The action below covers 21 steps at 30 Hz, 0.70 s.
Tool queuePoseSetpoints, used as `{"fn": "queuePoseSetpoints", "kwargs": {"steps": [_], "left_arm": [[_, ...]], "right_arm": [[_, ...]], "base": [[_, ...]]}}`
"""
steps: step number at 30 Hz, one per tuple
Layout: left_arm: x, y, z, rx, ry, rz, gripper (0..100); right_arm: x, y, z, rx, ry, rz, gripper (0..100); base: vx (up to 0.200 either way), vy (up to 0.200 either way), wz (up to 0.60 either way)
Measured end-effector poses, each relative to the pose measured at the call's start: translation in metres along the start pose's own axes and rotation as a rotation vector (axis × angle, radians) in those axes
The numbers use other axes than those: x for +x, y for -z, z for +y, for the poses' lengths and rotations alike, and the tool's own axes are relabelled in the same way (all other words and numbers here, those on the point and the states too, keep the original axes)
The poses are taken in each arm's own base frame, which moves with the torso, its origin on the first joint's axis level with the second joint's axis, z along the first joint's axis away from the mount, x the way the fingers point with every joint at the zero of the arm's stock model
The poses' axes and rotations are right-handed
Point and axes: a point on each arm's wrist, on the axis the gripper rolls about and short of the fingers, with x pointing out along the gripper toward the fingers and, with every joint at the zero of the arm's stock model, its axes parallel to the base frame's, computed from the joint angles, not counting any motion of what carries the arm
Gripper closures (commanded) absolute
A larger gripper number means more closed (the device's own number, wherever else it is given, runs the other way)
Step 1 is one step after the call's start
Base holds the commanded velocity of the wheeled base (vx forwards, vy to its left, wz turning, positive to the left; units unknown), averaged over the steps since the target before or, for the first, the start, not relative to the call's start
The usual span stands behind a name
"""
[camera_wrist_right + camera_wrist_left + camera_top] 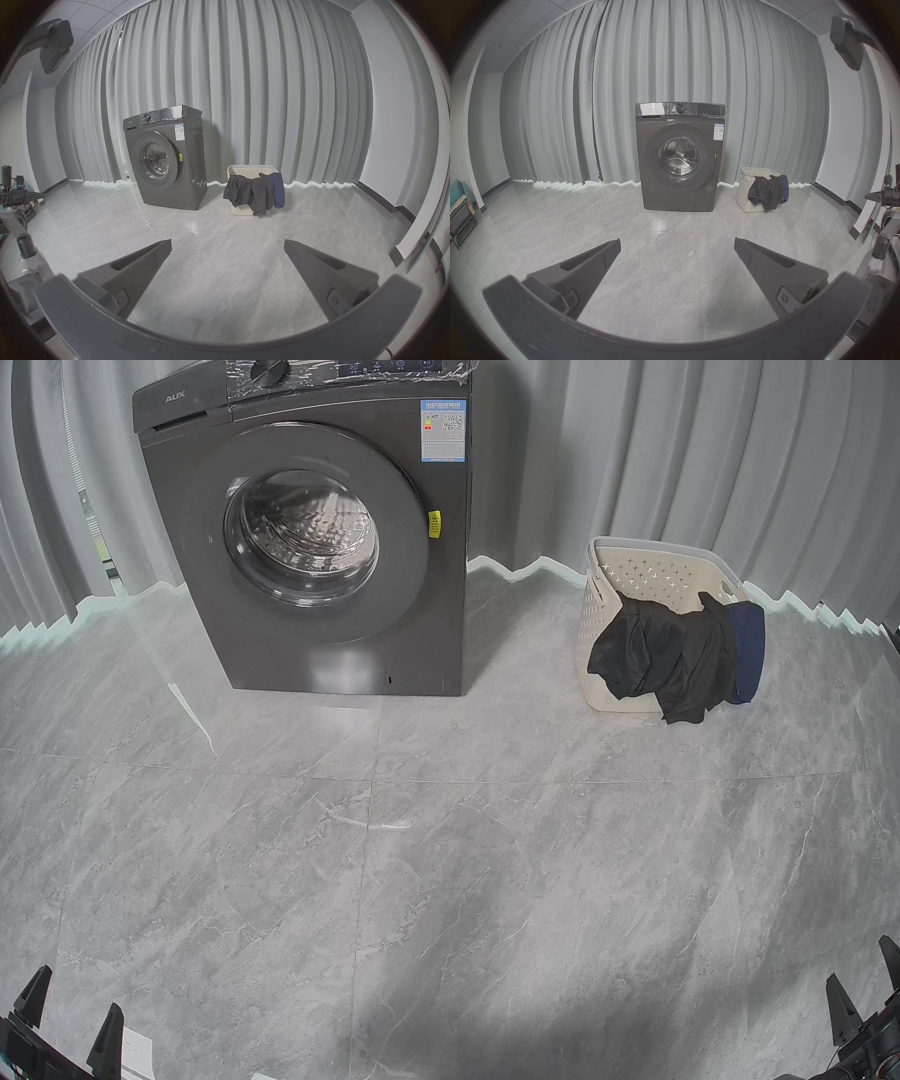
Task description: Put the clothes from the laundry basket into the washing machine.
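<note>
Over the near rim of the white laundry basket (656, 559) hang the clothes: a black garment (667, 652) spilling down the front wall almost to the floor, and a navy garment (748, 641) draped at its right. Basket and clothes stand at the far right of the grey tiled floor (422, 885), near the dark front-loading washing machine (309, 669) to their left, whose round door (302, 533) looks shut. Both grippers sit at the near edge, well apart from the basket. The left gripper (676, 243) and the right gripper (227, 243) each have their fingers spread wide, with nothing between them.

The shut door is the first snag, I judge: a garment carried over has nowhere to go until it is opened. The black garment hangs low, so a pinch on one fold may trail the rest across the floor or let it drop. A sideways tug could tip or slide the light basket. The two garments overlap, so one grasp may lift both.

Looking down, the head view shows the basket's perforated far inner wall, which the wrist views barely give. The right wrist view shows the machine's right side panel. The left wrist view meets the machine front-on, with its dial (680, 108) and the pleated curtains (590, 93) behind.
</note>
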Motion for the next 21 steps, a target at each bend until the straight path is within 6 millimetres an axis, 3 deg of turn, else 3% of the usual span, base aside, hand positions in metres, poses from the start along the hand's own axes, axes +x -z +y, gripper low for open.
{"fn": "queuePoseSetpoints", "kwargs": {"steps": [5, 21], "left_arm": [[0.0, 0.0, 0.0, 0.0, 0.0, 0.0, 0], [0.0, 0.0, 0.0002, -0.005, -0.006, 0.0, 0]], "right_arm": [[0.0, 0.0, 0.0, 0.0, -0.001, 0.0, 0], [0.0, 0.0, 0.0, -0.001, 0.0, 0.0, 0]], "base": [[0.0, 0.0, 0.0], [0.188, 0.0, 0.0]]}}
